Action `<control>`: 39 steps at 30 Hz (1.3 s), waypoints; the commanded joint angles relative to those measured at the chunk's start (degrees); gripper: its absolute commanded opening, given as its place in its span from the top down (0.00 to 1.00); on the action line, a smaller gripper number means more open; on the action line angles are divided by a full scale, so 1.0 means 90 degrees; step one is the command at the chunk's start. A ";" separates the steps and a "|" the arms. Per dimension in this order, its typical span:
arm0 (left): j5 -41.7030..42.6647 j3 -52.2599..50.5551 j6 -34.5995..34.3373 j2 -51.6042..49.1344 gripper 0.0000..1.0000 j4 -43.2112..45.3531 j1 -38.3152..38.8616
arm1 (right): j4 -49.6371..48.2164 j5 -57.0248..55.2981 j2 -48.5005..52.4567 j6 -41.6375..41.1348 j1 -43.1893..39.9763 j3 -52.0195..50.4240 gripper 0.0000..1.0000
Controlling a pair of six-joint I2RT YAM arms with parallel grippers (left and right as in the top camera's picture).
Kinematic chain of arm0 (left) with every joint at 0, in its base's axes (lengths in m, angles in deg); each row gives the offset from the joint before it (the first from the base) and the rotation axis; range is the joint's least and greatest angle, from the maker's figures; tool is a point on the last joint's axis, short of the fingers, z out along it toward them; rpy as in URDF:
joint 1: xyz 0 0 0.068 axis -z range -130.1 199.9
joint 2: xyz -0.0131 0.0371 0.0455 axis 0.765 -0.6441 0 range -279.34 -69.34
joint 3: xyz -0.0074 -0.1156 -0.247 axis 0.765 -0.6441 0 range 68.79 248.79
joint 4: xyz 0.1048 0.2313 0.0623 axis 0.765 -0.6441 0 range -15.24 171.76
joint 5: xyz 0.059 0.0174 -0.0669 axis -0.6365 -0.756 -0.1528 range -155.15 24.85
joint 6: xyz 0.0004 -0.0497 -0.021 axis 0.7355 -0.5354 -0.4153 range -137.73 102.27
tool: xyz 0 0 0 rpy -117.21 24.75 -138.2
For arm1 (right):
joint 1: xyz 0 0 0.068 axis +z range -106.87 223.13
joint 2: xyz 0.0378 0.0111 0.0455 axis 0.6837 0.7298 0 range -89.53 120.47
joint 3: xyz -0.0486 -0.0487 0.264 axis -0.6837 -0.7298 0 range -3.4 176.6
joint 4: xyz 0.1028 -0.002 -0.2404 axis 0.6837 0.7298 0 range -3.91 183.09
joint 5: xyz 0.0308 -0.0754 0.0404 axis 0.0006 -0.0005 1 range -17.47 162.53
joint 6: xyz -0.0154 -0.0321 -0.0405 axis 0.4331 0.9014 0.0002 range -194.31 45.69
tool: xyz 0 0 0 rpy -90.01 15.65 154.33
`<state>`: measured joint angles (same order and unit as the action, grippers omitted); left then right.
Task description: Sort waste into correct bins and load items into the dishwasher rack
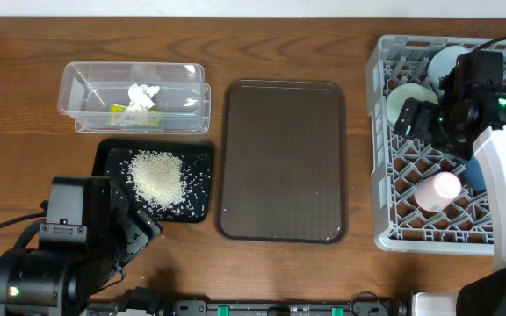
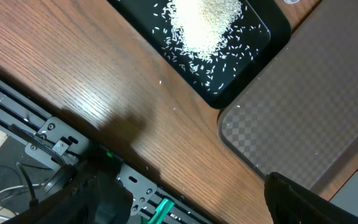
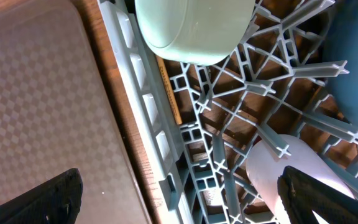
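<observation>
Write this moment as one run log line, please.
left gripper: open, empty | right gripper: open, above large grey plastic dishwasher rack | white rice heap: in shallow black rectangular tray

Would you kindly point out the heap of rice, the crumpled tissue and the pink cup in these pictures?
rice heap (image 1: 156,175), overhead view, on the dense middle of the heap.
crumpled tissue (image 1: 143,94), overhead view, on the centre of the white wad.
pink cup (image 1: 436,190), overhead view, on its side wall.

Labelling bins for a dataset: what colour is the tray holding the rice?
The tray is black, under white rice; clearest in the overhead view.
</observation>
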<state>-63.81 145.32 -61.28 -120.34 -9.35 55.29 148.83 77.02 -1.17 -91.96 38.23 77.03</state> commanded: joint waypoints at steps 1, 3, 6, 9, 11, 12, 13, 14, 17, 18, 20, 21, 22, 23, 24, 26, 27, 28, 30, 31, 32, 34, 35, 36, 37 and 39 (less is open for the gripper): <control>-0.0032 -0.0034 -0.0078 -0.0024 0.14 -0.0012 0.0024 | -0.0010 0.0005 -0.0053 -0.0083 0.0000 0.0015 0.01; -0.0032 -0.0034 -0.0078 -0.0024 0.13 -0.0012 0.0024 | -0.0010 0.0005 -0.0053 -0.0083 0.0000 0.0015 0.01; -0.0032 -0.0034 -0.0078 -0.0024 0.13 -0.0012 0.0024 | -0.0010 0.0005 -0.0053 -0.0083 0.0000 0.0015 0.01; -0.0044 -0.0034 -0.0070 -0.0024 0.13 -0.0029 0.0024 | -0.0010 0.0005 -0.0053 -0.0083 0.0000 0.0015 0.01; -0.0051 -0.0034 0.0027 -0.0024 0.13 -0.0204 0.0024 | -0.0010 0.0005 -0.0053 -0.0083 0.0000 0.0015 0.01; -0.0046 -0.0034 0.0019 -0.0024 0.13 -0.0284 0.0024 | -0.0010 0.0005 -0.0053 -0.0083 0.0000 0.0015 0.01; -0.0046 -0.0034 0.0019 -0.0022 0.13 -0.0340 0.0024 | -0.0010 0.0005 -0.0053 -0.0083 0.0000 0.0015 0.01; -0.0046 -0.0034 0.0019 -0.0017 0.13 -0.0359 0.0024 | -0.0010 0.0005 -0.0053 -0.0083 0.0000 0.0015 0.01; -0.0061 -0.0034 0.0027 -0.0002 0.13 -0.0367 0.0024 | -0.0010 0.0005 -0.0053 -0.0083 0.0000 0.0015 0.01; -0.0095 -0.0046 0.0036 -0.0002 0.13 -0.0335 0.0024 | -0.0010 0.0005 -0.0053 -0.0083 0.0000 0.0015 0.01; -0.0131 -0.0136 0.0226 0.0024 0.13 -0.0151 0.0024 | -0.0010 0.0005 -0.0053 -0.0083 0.0000 0.0015 0.01; -0.0129 -0.0226 0.0406 0.0066 0.13 0.0022 0.0024 | -0.0010 0.0005 -0.0053 -0.0083 0.0000 0.0015 0.01; -0.0126 -0.0379 0.0646 0.0136 0.13 0.0279 0.0024 | -0.0010 0.0005 -0.0053 -0.0083 0.0000 0.0015 0.01; -0.0124 -0.0537 0.0831 0.0214 0.13 0.0515 0.0024 | -0.0010 0.0005 -0.0053 -0.0083 0.0000 0.0015 0.01; -0.0124 -0.0731 0.1015 0.0299 0.13 0.0775 0.0024 | -0.0010 0.0005 -0.0053 -0.0083 0.0000 0.0015 0.01; -0.0119 -0.1258 0.1409 0.0551 0.13 0.1392 0.0024 | -0.0010 0.0005 -0.0053 -0.0083 0.0000 0.0015 0.01; -0.0092 -0.1598 0.1608 0.0716 0.13 0.1746 0.0024 | -0.0010 0.0005 -0.0053 -0.0083 0.0000 0.0015 0.01; -0.0068 -0.1851 0.1724 0.0835 0.13 0.2008 0.0024 | -0.0010 0.0005 -0.0053 -0.0083 0.0000 0.0015 0.01; -0.0049 -0.2480 0.1870 0.1154 0.13 0.2662 0.0024 | -0.0010 0.0005 -0.0053 -0.0083 0.0000 0.0015 0.01; -0.0049 -0.2759 0.1877 0.1299 0.13 0.2939 0.0024 | -0.0010 0.0005 -0.0053 -0.0083 0.0000 0.0015 0.01; -0.0049 -0.3067 0.1882 0.1472 0.13 0.3257 0.0024 | -0.0010 0.0005 -0.0053 -0.0083 0.0000 0.0015 0.01; -0.0046 -0.3534 0.1882 0.1741 0.13 0.3725 0.0024 | -0.0010 0.0005 -0.0053 -0.0083 0.0000 0.0015 0.01; -0.0046 -0.3738 0.1882 0.1855 0.13 0.3920 0.0024 | -0.0010 0.0005 -0.0053 -0.0083 0.0000 0.0015 0.01; -0.0046 -0.3934 0.1885 0.1965 0.13 0.4104 0.0024 | -0.0010 0.0005 -0.0053 -0.0083 0.0000 0.0015 0.01; -0.0046 -0.4104 0.1885 0.2055 0.13 0.4262 0.0024 | -0.0010 0.0005 -0.0053 -0.0083 0.0000 0.0015 0.01; -0.0046 -0.4342 0.1887 0.2154 0.13 0.4527 0.0024 | -0.0010 0.0005 -0.0053 -0.0083 0.0000 0.0015 0.01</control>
<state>-63.98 108.60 -45.89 -102.42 29.55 55.33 148.81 77.02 -1.17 -91.98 38.23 77.03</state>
